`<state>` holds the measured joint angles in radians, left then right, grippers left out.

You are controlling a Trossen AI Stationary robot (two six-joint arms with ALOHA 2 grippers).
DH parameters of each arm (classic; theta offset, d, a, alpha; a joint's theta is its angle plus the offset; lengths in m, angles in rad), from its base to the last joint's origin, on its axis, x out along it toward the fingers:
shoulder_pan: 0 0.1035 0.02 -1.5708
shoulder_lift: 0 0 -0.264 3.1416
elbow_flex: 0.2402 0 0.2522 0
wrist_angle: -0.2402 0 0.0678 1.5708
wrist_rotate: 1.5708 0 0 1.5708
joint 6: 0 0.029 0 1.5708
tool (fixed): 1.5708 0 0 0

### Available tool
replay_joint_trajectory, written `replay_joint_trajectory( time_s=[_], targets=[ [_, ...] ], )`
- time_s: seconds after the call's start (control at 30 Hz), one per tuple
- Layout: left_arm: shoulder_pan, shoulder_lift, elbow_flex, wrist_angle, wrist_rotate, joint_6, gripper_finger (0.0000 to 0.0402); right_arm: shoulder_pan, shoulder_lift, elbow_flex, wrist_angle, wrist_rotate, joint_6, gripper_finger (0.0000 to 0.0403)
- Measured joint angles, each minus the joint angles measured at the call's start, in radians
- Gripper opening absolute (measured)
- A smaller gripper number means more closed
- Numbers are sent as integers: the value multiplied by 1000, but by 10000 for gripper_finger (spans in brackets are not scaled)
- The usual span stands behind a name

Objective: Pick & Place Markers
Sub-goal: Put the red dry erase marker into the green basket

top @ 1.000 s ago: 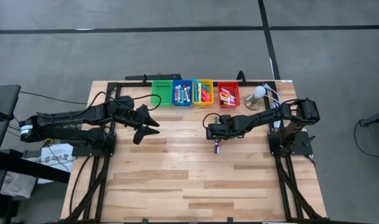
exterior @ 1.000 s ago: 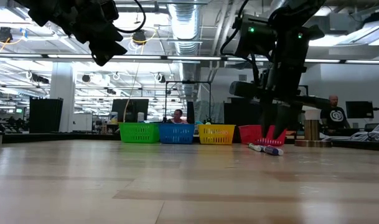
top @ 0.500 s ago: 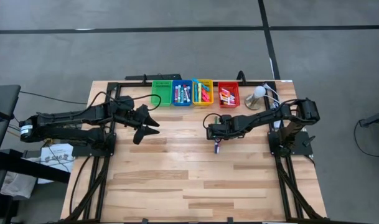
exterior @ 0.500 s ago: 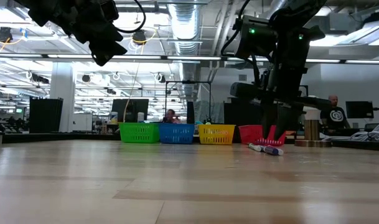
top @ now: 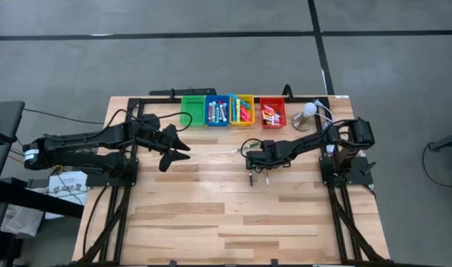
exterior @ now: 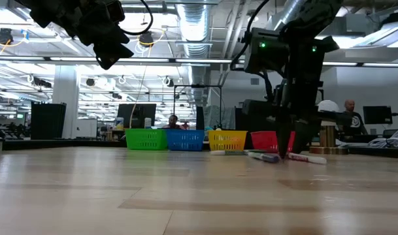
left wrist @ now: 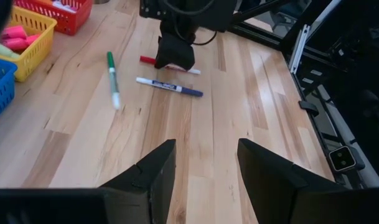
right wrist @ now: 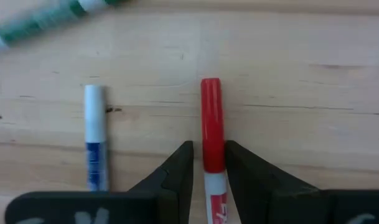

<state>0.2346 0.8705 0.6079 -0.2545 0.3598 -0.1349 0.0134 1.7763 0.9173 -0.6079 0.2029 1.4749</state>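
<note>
Right wrist view: the right claw (right wrist: 208, 171) is straddling the red marker (right wrist: 211, 130) at frame centre — next, close and lift it; the left claw (left wrist: 205, 165) hangs released.

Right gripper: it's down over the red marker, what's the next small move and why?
Probably close the fingers fully, then lift. The right gripper straddles the red marker, which lies flat on the table with a finger at each side. The blue marker lies apart alongside, the green marker farther off, so neither should snag.
</note>
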Motion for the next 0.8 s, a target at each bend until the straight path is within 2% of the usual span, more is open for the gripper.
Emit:
replay_joint_trajectory(
  time_s=[0.3, 0.53, 0.7, 0.8],
  targets=[
    [2, 0, 0, -4, -1, 0, 173, 11, -17, -3, -27, -9, 36, 78],
    [3, 0, 0, -1, 0, 0, 173, 11, -71, -10, -40, -38, 10, 19],
    [3, 0, 0, -1, 0, 0, 173, 13, -159, -10, -36, -33, -6, 25],
    [3, 0, 0, -2, -1, -3, 173, 13, -222, -10, -2, 16, -7, 38]
  ],
)
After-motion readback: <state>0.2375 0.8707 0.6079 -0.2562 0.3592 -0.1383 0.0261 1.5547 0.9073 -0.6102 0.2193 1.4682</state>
